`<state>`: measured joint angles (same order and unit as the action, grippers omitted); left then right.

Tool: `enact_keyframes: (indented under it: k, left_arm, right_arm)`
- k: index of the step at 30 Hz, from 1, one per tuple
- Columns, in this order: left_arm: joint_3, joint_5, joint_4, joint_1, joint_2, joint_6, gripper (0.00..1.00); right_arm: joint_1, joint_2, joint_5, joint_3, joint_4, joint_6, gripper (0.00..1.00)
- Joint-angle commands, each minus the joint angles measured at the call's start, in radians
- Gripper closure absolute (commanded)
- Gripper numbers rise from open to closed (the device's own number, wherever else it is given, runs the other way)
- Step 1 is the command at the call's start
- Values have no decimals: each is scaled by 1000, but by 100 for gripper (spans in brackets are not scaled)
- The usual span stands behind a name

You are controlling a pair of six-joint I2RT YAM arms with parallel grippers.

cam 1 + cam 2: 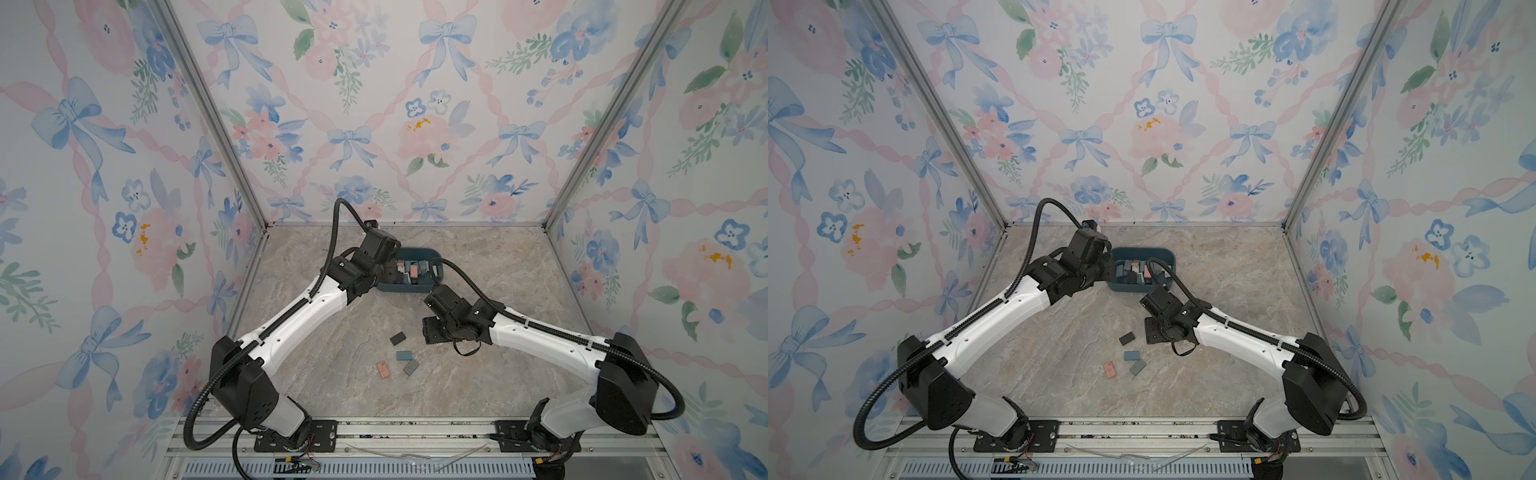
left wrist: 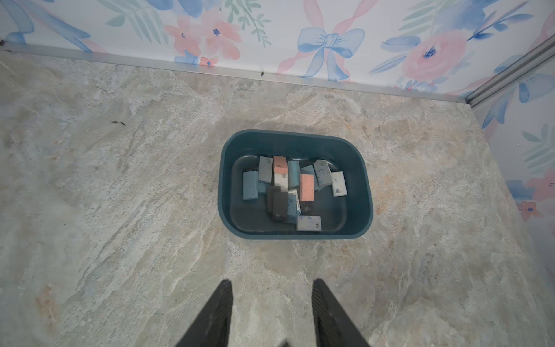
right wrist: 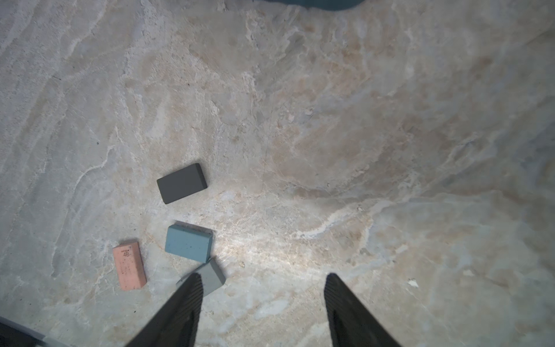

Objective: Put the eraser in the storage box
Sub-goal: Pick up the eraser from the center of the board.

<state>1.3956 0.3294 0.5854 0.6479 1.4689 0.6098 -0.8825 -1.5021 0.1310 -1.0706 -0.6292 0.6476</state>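
Holds left jaws parted and empty, short of storage box [image 2: 295, 136] heaped with erasers [image 2: 307, 187]. Holds right jaws spread wide, also empty, above bench [image 3: 360, 120]. Leaves black eraser [image 3: 182, 183], blue eraser [image 3: 188, 243], grey eraser [image 3: 211, 278] and pink eraser [image 3: 129, 266] loose on bench, well apart from storage box.

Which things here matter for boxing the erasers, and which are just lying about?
Belongs to the job: storage box; boxed erasers; black eraser, blue eraser, grey eraser and pink eraser, loose on the table; right gripper, fingers open, near those four.

Lying about: clear plastic scrap on the front rail; white crumb on the table.
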Motion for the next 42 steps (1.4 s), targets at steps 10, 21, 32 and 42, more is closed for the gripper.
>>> enact_keyframes:
  k: [10, 21, 32, 42]
  left_arm:
    - [-233, 81, -32, -7, -261, 80, 52]
    - [-303, 91, -33, -17, -335, 107, 51]
    - [-335, 91, -31, -25, -365, 116, 51]
    - [-351, 97, -31, -37, -396, 116, 51]
  right_arm:
    - [-44, -245, -117, -145, 66, 14, 26]
    - [-62, -368, -250, -230, 73, 18, 29]
    - [-61, -438, -310, -249, 104, 49, 31]
    - [-41, -491, -306, -301, 101, 48, 34]
